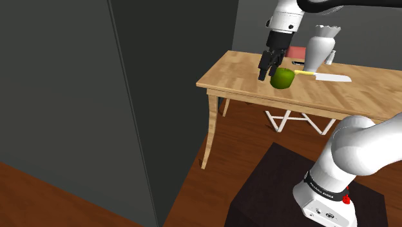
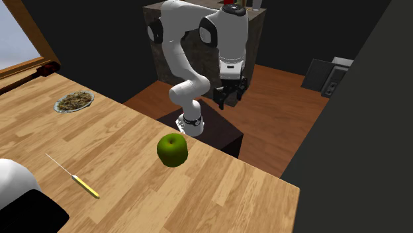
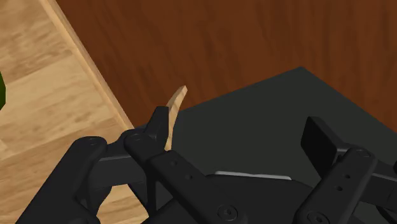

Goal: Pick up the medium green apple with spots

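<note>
The green apple (image 1: 283, 78) rests on the wooden table (image 1: 238, 74) near its front edge, and it is round and dark green in the second exterior view (image 2: 172, 149). My black gripper (image 1: 267, 71) hangs just beside the apple on the shoulder view's left. In the second exterior view the gripper (image 2: 229, 102) hovers past the table's edge on the stand's side, apart from the apple. In the wrist view the gripper (image 3: 240, 127) is open with nothing between its fingers. There, a sliver of the apple (image 3: 2, 95) shows off to one side.
A yellow-handled knife (image 2: 85, 186) lies on the table behind the apple, with a white vase (image 1: 320, 46) and a red flat thing (image 1: 296, 51) further back. A plate of food (image 2: 74, 101) sits far off. A dark wall panel (image 1: 96, 97) stands beside the table.
</note>
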